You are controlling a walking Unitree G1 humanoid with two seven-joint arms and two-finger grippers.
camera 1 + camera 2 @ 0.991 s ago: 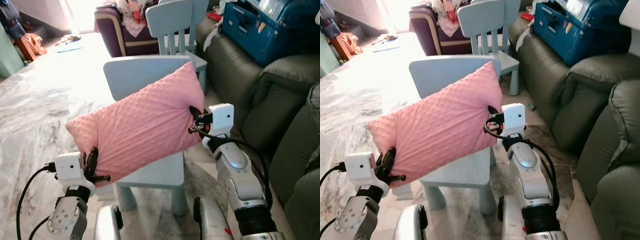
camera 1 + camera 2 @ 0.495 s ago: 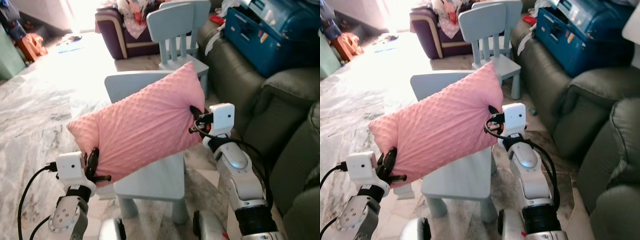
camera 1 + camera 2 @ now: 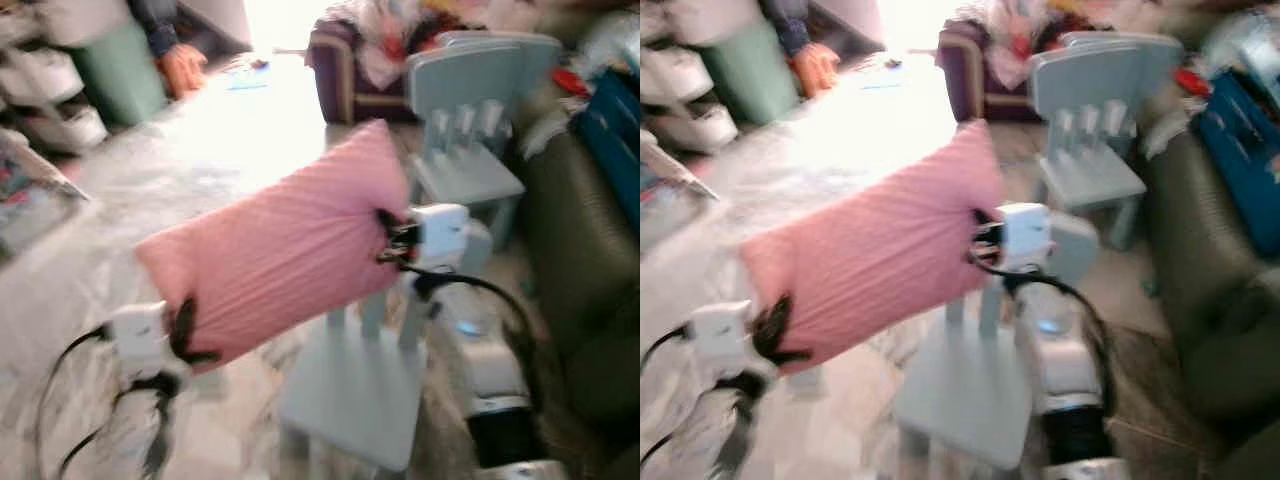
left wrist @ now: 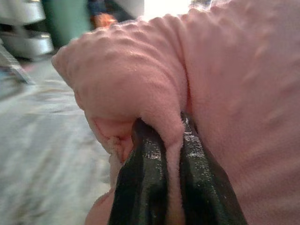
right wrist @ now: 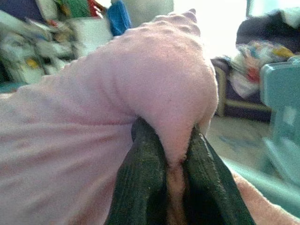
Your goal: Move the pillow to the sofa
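Pink pillow (image 3: 280,245), held aloft between left gripper (image 4: 171,154) pinching its near-left corner and right gripper (image 5: 176,164) pinching its right end, above a pale blue chair (image 3: 360,390); second chair (image 3: 470,120) beyond, grey-green sofa (image 3: 580,250) right.

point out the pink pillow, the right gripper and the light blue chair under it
pink pillow (image 3: 280,250), left eye view, middle of its face
right gripper (image 3: 385,238), left eye view, fingers pinching the pillow's edge
light blue chair (image 3: 350,395), left eye view, bare seat
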